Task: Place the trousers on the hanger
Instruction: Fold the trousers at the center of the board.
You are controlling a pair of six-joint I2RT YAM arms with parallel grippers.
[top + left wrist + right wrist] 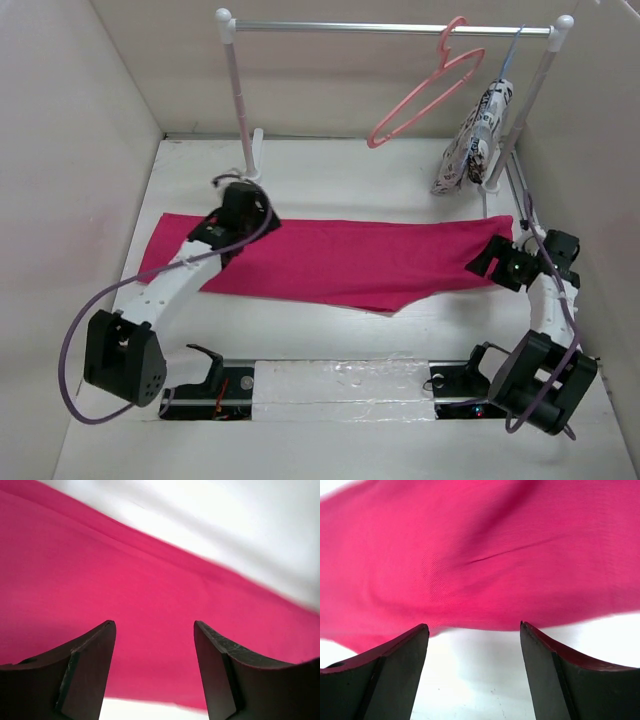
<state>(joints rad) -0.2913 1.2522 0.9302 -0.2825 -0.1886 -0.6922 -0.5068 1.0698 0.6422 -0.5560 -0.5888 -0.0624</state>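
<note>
Left gripper (pixel 155 625) unclenched: jaws apart, nothing between them. Magenta trousers (pixel 340 262) lie flat on the table (pixel 330 175), directly under and ahead of its fingertips. Right gripper (pixel 474 626) unclenched too, jaws apart over bare table, with the trousers' edge just ahead of the tips. Salmon hanger (pixel 425 95) hooked on the rail (pixel 390 28) — well beyond both grippers, nearer the right one, apart from the trousers.

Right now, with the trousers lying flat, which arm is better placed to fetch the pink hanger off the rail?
Probably the right. The hanger hangs toward the rail's right end, on the side of the right claw, open by the trousers' right end. The left claw, also open, sits over their left part.
</note>
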